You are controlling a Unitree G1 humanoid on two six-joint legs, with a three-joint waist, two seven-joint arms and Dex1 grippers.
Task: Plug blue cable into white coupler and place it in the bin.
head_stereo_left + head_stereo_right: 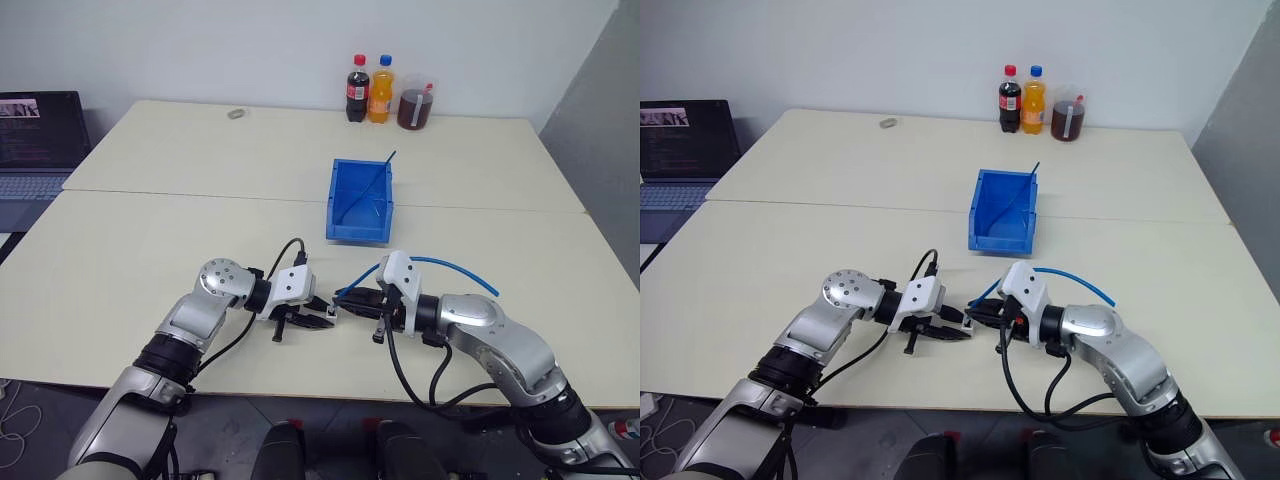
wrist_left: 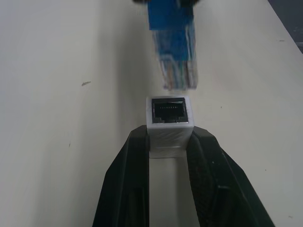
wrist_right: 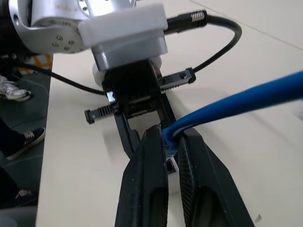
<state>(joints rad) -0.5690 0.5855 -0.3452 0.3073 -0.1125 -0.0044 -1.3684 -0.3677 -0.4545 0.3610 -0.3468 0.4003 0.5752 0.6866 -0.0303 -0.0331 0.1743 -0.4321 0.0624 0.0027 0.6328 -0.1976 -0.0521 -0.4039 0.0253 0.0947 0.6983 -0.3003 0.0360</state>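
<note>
Two end effectors meet nose to nose low over the near edge of the pale surface (image 1: 150,230). Left end effector (image 2: 169,142) is clamped on the white coupler (image 2: 169,120), socket facing out toward the oncoming plug. Right end effector (image 3: 171,142) is closed on the blue cable (image 1: 455,266) just behind its clear plug (image 2: 177,71); the rest of the cord arcs back over the right forearm. In the left wrist view the plug hangs just short of the socket mouth, not yet entered, and seems to sit slightly off to one side of the opening. The bin (image 1: 345,205) stands well apart, farther back at mid-surface, with a thin dark rod (image 1: 377,180) leaning inside it. Judged risks: a push with that offset would likely catch the plug on the coupler's rim and shove the block back or twist it between the left fingers; the grip behind the plug may let the cord buckle under load; the trailing loop could snag on the right arm during the carry to the bin.
</note>
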